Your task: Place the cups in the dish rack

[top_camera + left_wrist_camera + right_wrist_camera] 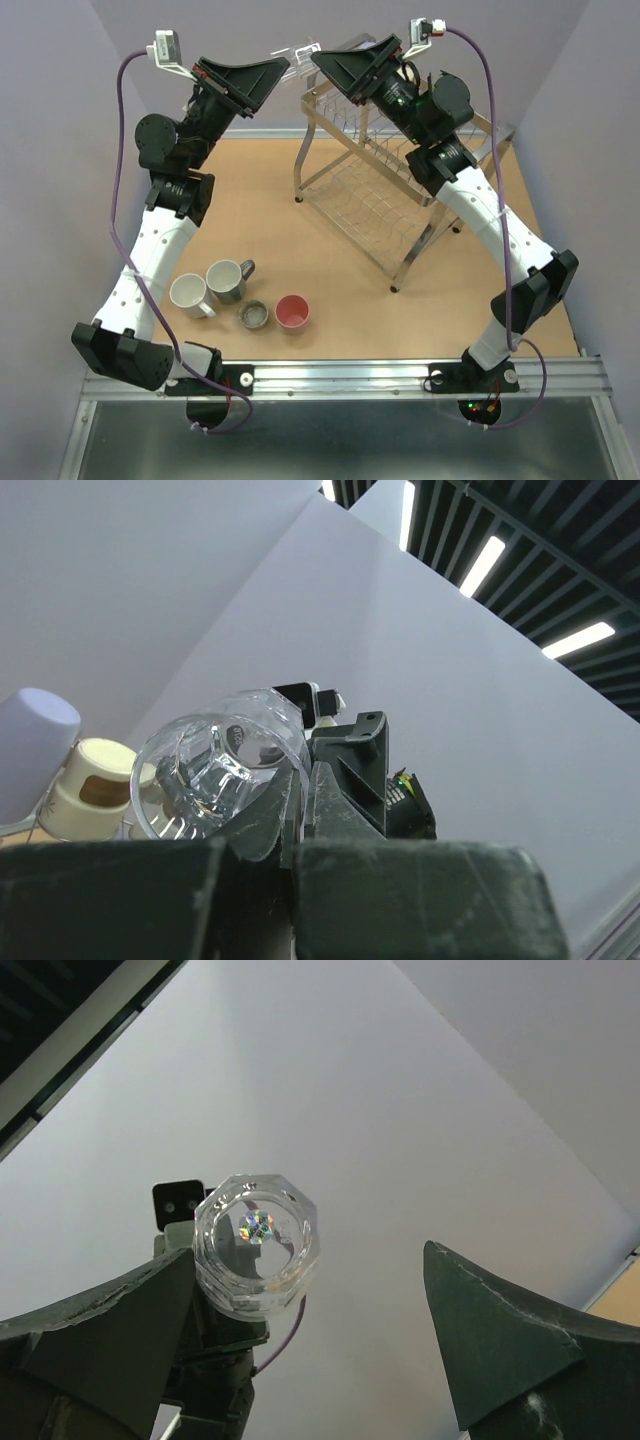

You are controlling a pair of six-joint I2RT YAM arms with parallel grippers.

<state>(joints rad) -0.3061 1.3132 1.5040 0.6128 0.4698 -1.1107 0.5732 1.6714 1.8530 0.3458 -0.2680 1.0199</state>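
My left gripper point(283, 68) is raised high at the back and is shut on the rim of a clear faceted glass cup point(303, 50). In the left wrist view the glass cup point(215, 775) lies sideways at the pinched fingers point(335, 800). My right gripper point(320, 60) faces it, open. In the right wrist view the glass cup point(258, 1245) sits just inside the left finger point(110, 1330), far from the right one. The chrome dish rack point(385, 200) stands below to the right. A lavender cup point(30, 750) and a cream-and-brown cup point(90, 785) show behind the glass.
On the table near the left arm stand a white mug point(190, 295), a grey-teal mug point(228, 280), a short metal cup point(254, 315) and a pink cup point(292, 312). Purple walls enclose the table on three sides. The right arm reaches over the rack.
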